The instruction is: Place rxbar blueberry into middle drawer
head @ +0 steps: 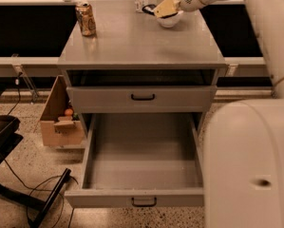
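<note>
My gripper point(156, 8) is above the back right of the cabinet top point(132, 44), beside a clear bottle. It is shut on the rxbar blueberry point(150, 7), of which only a dark sliver shows at the fingertips, lifted off the surface. The middle drawer point(141, 160) is pulled wide open below. Its inside is bare and its black handle point(144, 202) faces the front. My arm reaches in from the upper right.
A gold-brown soda can point(86, 18) stands at the back left of the top. The upper drawer point(142, 97) is shut. A cardboard box point(61, 120) sits on the floor to the left, with a black chair base and cables point(42, 194) in front. My arm's white body point(248, 165) fills the lower right.
</note>
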`<state>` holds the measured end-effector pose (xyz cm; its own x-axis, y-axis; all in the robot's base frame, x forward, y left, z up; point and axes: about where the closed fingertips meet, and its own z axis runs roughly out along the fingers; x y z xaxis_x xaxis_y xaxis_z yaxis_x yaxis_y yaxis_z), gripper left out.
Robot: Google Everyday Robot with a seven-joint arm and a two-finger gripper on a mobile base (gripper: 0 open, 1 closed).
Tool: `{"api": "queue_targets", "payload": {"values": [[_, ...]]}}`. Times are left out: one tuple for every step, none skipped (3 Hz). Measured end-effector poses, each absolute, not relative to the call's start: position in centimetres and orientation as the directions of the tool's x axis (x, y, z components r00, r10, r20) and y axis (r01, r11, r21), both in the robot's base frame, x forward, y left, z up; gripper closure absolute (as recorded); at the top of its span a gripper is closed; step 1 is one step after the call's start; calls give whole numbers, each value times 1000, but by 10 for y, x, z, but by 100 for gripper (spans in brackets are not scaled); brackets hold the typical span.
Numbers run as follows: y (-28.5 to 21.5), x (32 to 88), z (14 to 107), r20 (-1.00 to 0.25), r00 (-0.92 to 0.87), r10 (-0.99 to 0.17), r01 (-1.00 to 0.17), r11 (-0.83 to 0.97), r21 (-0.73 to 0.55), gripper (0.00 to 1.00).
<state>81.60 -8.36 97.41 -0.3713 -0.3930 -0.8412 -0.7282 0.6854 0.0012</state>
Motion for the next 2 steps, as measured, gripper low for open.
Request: {"api": "queue_targets", "payload": {"values": [[-142,766,1038,-892,-318,-321,-654,755,-39,100],[-165,691,1112,-944,-210,-254,-610,789,-76,100]]}}
